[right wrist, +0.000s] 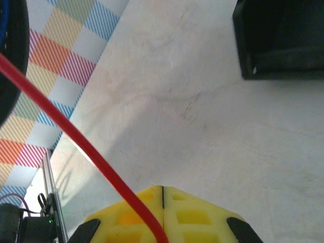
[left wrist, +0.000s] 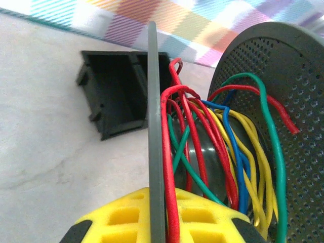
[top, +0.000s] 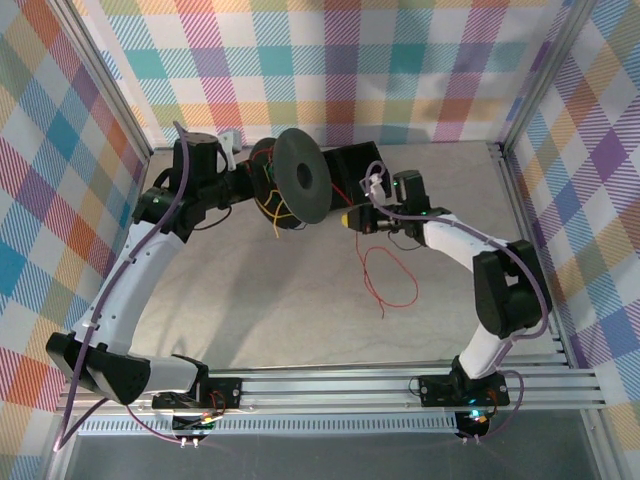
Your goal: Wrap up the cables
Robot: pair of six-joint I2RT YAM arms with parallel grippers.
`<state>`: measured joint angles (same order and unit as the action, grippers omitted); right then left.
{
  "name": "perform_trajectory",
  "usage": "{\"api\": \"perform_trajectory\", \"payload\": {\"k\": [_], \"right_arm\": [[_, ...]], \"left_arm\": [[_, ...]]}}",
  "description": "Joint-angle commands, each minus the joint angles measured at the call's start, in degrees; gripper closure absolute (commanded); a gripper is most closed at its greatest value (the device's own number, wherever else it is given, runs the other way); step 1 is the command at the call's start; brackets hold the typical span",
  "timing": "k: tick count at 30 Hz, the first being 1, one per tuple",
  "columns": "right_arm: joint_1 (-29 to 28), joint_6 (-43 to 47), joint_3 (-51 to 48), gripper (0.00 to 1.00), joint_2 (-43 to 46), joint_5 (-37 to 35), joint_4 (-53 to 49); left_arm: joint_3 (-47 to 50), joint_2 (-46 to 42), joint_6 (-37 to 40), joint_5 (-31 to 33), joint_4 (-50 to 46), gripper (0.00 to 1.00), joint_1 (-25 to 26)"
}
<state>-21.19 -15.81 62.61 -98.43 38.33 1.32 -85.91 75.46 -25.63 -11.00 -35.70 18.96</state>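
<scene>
Plaid walls (top: 400, 60) enclose a pale grey table (top: 300, 320) on three sides, and an aluminium rail (top: 340, 385) runs along the bottom of the overhead frame. We find the black spool (top: 300, 175) at upper centre. The left gripper (left wrist: 157, 223) holds it, with the yellow fingers closed on the thin edge of the near flange. The cables (left wrist: 217, 147) (red, yellow, blue and green strands) lie loosely wound on the core between the two flanges.

One red cable (top: 388, 272) is not fully taken up. Its free length lies in a loose loop on the table, right of centre. The right gripper (right wrist: 162, 217) has its fingers pressed together with this strand pinched between them. From there the strand runs straight toward the upper left of the wrist frame, where the spool's dark edge shows.

We judge the step in hand to be winding this red strand. The next move calls for carrying the pinched strand around the core while the left gripper steadies the spool. Each turn must land between the flanges, not over a rim.

A black box (top: 352, 168) sits just beside the spool and near the right gripper, with the back wall close behind. Open room lies toward the lower half of the overhead frame.
</scene>
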Motion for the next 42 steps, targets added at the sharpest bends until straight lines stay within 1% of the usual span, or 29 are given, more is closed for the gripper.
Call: {"api": "perform_trajectory", "payload": {"k": [1, 2, 5, 11, 16, 20, 25, 27, 28, 32, 36, 39, 42], "right_arm": [[-0.8, 2.2, -0.1, 1.00, -1.3, -3.0, -1.9], [-1.7, 2.8, 0.0, 1.00, -1.3, -3.1, -1.7], [-5.2, 4.5, 0.8, 1.00, -0.7, -4.0, -1.2], [-13.4, 9.0, 2.3, 1.00, 1.0, -4.2, -0.2], [-19.5, 11.6, 3.7, 1.00, 2.0, -5.6, -0.6], [-22.3, 10.7, 5.5, 1.00, 2.5, -5.5, 0.0], [-22.7, 6.3, 5.6, 1.00, 1.8, -2.9, 3.2], [-22.7, 5.5, 5.6, 1.00, 1.3, -2.9, 3.2], [-22.7, 5.3, 5.4, 0.98, 0.6, -2.7, 3.2], [-21.5, 1.2, 2.8, 0.83, -3.7, 0.7, 8.4], [-20.2, -3.6, -0.2, 0.78, -7.0, 2.3, 14.4], [-19.6, -4.8, -1.6, 0.78, -7.9, 3.2, 15.9], [-19.5, -5.0, -2.3, 0.81, -7.8, 4.6, 16.1]], "left_arm": [[-0.4, -4.7, -5.9, 15.3, 14.9, 1.00, -2.3], [0.2, -4.8, -6.7, 18.2, 16.3, 1.00, -2.3], [1.7, -4.0, -8.6, 24.2, 21.3, 1.00, -2.4], [3.6, 0.1, -11.1, 31.2, 26.9, 1.00, -2.4], [3.2, 3.8, -11.4, 32.7, 27.4, 1.00, -2.4], [4.5, 5.5, -12.2, 33.4, 27.8, 1.00, -2.3], [6.5, 6.3, -12.7, 33.0, 28.3, 1.00, -2.3], [7.0, 6.5, -12.6, 32.8, 28.2, 1.00, -2.3], [7.2, 6.6, -12.7, 32.7, 28.0, 1.00, -2.3], [6.9, 6.6, -12.9, 31.2, 27.0, 1.00, -2.3], [6.9, 6.1, -12.9, 31.0, 25.9, 1.00, -2.6], [6.7, 5.7, -12.9, 30.8, 25.6, 1.00, -3.0], [6.0, 5.8, -12.9, 30.5, 25.1, 1.00, -3.4]]}}
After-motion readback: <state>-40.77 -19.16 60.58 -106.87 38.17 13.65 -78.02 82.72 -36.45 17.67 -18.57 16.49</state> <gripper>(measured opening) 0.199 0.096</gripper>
